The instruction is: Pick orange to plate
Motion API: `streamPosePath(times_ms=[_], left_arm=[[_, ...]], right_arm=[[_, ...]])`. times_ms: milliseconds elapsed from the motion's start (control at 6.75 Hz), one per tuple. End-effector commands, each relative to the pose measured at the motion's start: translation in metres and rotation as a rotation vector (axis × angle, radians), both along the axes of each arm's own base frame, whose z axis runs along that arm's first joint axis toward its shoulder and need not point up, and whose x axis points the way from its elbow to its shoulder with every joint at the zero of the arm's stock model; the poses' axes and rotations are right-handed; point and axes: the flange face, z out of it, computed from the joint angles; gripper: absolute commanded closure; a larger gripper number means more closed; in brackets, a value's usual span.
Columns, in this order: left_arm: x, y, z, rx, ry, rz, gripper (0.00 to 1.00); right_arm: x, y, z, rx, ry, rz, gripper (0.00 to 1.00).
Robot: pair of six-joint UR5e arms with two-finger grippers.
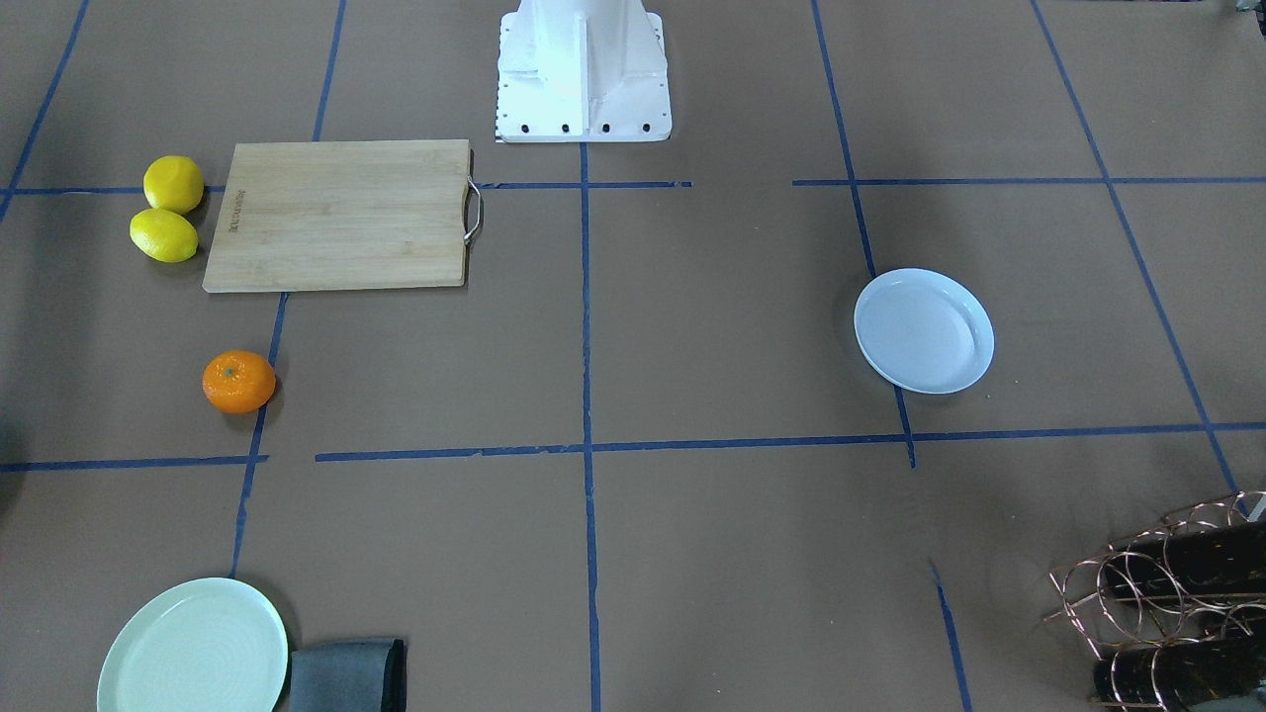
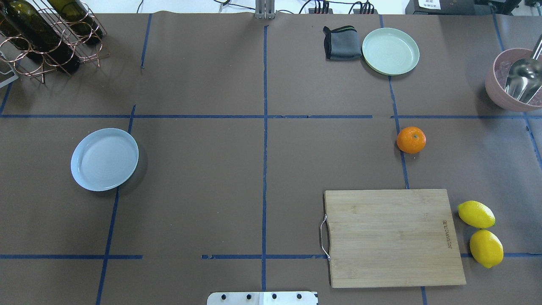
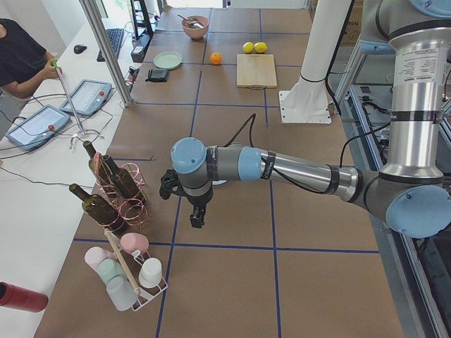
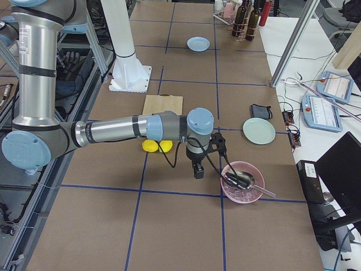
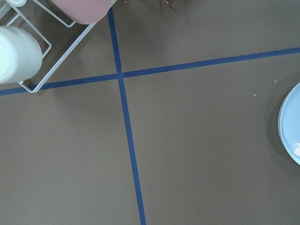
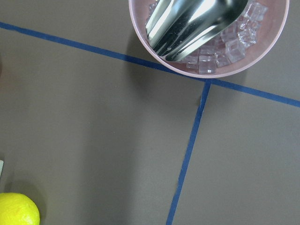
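The orange (image 2: 411,140) sits alone on the bench (image 2: 211,178) at about two o'clock in the overhead view. It is clear of the cutting board (image 2: 391,237) at five o'clock and the lemons (image 2: 476,214) beside it, which likely leaves room for a grasp from above. The plate (image 2: 104,159) lies bare at nine o'clock, well apart from the orange. The right gripper (image 4: 198,169) hangs pointing down between the lemons and the ice bowl (image 2: 508,89). The left gripper (image 3: 197,217) hangs near the plate. Whether either is open or closed cannot be told.
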Motion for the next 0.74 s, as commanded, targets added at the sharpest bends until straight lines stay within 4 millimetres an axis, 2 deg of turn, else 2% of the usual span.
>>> streamPosePath(times_ms=[0, 148, 296, 444, 593], left_arm=[[-0.001, -0.015, -0.021, 0.046, -0.001, -0.001, 0.00], [-0.001, -0.014, -0.021, 0.048, -0.030, 0.001, 0.00], [-0.002, -0.010, -0.031, 0.076, -0.044, 0.003, 0.00], [0.002, -0.002, -0.034, 0.071, 0.009, 0.004, 0.00], [0.021, -0.001, -0.042, 0.130, 0.087, 0.038, 0.00]], right_arm=[[0.003, 0.002, -0.008, 0.011, -0.002, 0.005, 0.00], [0.003, 0.001, -0.008, 0.012, -0.002, 0.005, 0.00], [0.002, 0.001, -0.008, 0.012, -0.003, 0.004, 0.00], [0.002, 0.001, -0.007, 0.008, -0.003, 0.004, 0.00], [0.002, 0.001, -0.001, -0.003, -0.004, 0.004, 0.00]])
